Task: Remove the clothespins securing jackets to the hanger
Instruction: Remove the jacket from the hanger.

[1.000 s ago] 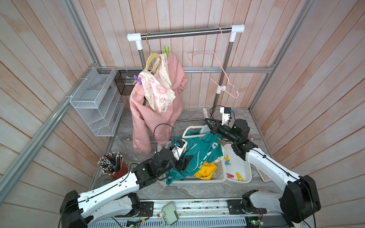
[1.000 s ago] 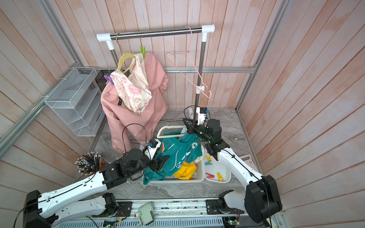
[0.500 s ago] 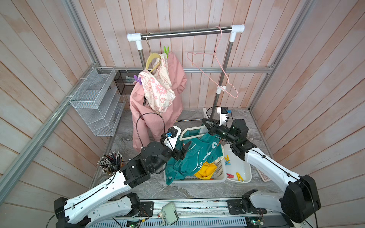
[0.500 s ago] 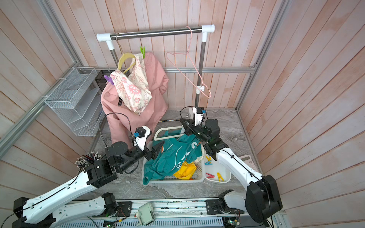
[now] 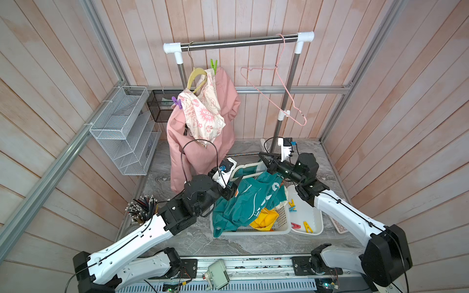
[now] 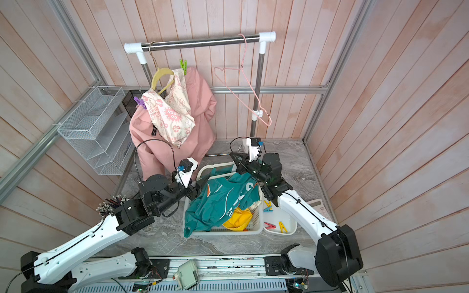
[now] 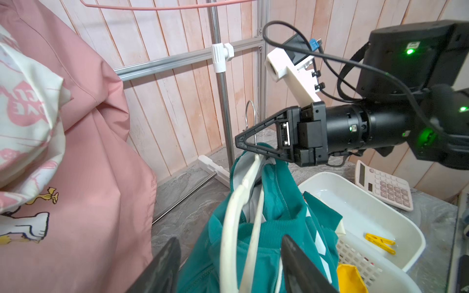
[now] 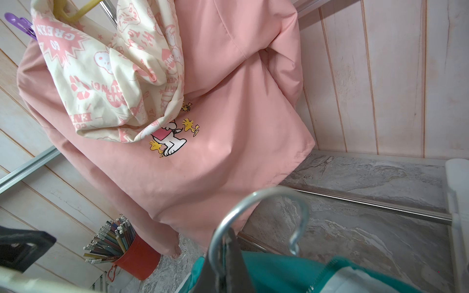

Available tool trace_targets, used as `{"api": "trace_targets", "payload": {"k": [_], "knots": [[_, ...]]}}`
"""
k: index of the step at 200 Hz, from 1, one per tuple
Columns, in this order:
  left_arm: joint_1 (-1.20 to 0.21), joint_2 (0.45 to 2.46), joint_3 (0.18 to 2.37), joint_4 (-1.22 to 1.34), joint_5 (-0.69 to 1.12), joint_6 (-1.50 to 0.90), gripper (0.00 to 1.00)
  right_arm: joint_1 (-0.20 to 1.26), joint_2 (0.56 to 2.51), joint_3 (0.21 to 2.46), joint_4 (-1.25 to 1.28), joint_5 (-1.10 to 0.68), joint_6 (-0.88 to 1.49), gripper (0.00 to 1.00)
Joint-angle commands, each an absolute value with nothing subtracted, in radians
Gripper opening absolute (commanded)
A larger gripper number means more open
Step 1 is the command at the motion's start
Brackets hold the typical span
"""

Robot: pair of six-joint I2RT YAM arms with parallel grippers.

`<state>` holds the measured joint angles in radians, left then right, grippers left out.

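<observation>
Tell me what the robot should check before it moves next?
1. The right claw is shut on the hanger hook: ok.
2. The left claw is open, astride the hanger: ok.
3. The teal jacket is free of clothespins: cannot tell; folds hide it.
4. The pink jacket is free of clothespins: not ok; green clothespin and purple clothespin are clipped on.
5. The tray has room: ok.

live from a lab robot cell dressed as a laundry corner: pale pink wood-plank walls [image 5: 253, 15] boxed in by silver aluminium frame bars [image 5: 324, 89], a grey marble-pattern tabletop [image 5: 253, 243], a steel clothes rail with white plastic joints [image 5: 238, 41] carrying a pink hooded jacket [image 5: 203, 157], a white wire-mesh shelf [image 5: 121, 126], and two white-and-black robot arms [image 5: 132, 241] mounted on a slotted metal base rail [image 5: 253, 263].
</observation>
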<state>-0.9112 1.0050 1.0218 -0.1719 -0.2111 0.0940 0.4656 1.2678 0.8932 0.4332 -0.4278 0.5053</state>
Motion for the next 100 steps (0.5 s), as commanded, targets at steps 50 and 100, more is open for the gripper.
{"api": "trace_targets", "payload": {"k": [50,100], "knots": [[-0.902,1.043,1.065,-0.176,-0.117,0.114,0.33,0.475,1.254,0.946,0.445,-0.440,0.483,0.00],[-0.890,1.048,1.070,-0.199,-0.089,0.090,0.22,0.475,1.255,0.952,0.446,-0.444,0.483,0.00]]}}
